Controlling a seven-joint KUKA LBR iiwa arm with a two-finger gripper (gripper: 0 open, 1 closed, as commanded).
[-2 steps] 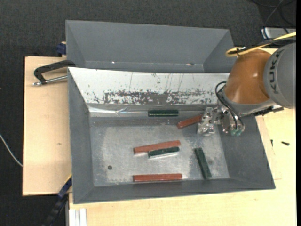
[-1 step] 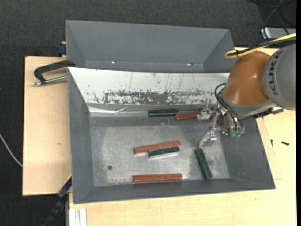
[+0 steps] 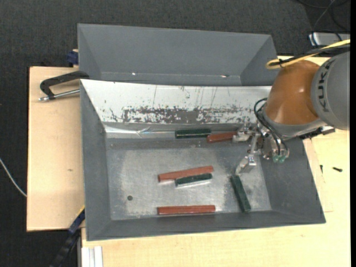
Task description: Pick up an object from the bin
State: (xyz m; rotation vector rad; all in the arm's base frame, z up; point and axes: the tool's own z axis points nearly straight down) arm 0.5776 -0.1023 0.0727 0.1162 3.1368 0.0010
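Nearest thing to gripper: dark green bar, flat on the floor of the bin, right-hand front area, lying alone.
Long axis: runs roughly back to front, with the front end skewed a little toward the right wall.
Gripper: sits just beyond the bar's back end, slightly to the right of it, close but apparently above the floor. Nothing visible in its grasp. Released or clenched: cannot tell from this angle.
Judgement: the bar lies frontward of the gripper, so a pick would need a short shift toward the front to reach mid-length, with the jaws set across the bar's narrow width.
Others: front red-brown bar well to the left. Centre pair, one red-brown and one green, touching. Two more bars at the back wall.
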